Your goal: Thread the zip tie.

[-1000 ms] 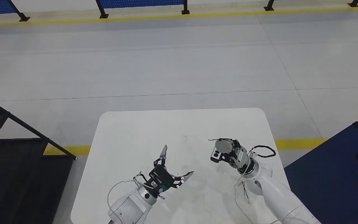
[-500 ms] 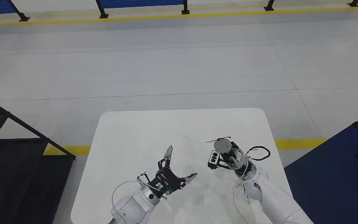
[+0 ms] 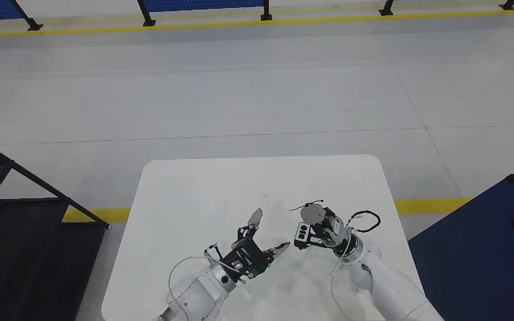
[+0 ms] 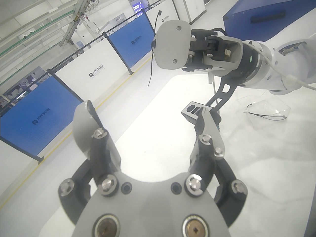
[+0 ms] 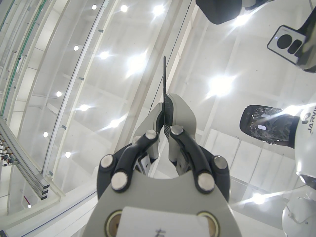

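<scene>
Both arms lean in from the table's [image 3: 201, 184] near edge and angle toward each other over its near half. The left gripper [image 3: 268, 233] is held above the middle of that half, its two fingers [image 4: 84, 117] spread wide and pointing at the right one. The right gripper [image 3: 312, 215] is just beside it, nearer the right edge, wrist bent so it tips upward, fingers pressed together on a thin black tie [image 5: 164, 75].

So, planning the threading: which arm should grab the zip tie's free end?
Left. The left gripper is open and empty, facing the zip tie; the right gripper is shut on it.
</scene>
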Controlling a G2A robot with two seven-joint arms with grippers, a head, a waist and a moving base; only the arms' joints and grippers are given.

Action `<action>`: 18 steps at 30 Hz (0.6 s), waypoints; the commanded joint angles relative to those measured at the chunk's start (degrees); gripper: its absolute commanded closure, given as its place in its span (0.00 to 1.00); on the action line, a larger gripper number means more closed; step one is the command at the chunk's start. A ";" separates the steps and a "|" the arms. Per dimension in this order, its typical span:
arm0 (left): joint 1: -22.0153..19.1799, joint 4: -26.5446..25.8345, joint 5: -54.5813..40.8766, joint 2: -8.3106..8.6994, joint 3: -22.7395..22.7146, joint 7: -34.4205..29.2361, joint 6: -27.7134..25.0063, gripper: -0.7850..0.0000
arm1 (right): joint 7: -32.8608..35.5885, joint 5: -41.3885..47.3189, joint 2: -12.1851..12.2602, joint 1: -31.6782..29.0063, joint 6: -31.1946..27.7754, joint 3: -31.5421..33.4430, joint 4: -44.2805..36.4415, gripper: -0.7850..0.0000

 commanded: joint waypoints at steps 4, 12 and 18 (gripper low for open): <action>0.01 -0.01 0.00 0.00 -0.01 0.00 0.02 0.00 | 0.02 0.00 0.01 0.00 -0.01 0.00 0.00 1.00; -1.83 1.07 1.38 -0.72 3.13 -0.19 1.48 0.00 | 0.02 0.00 0.01 0.00 -0.01 0.00 0.00 1.00; -3.82 2.50 1.32 -1.42 5.08 0.42 3.08 0.23 | 0.02 0.00 0.01 0.00 -0.01 0.00 0.00 1.00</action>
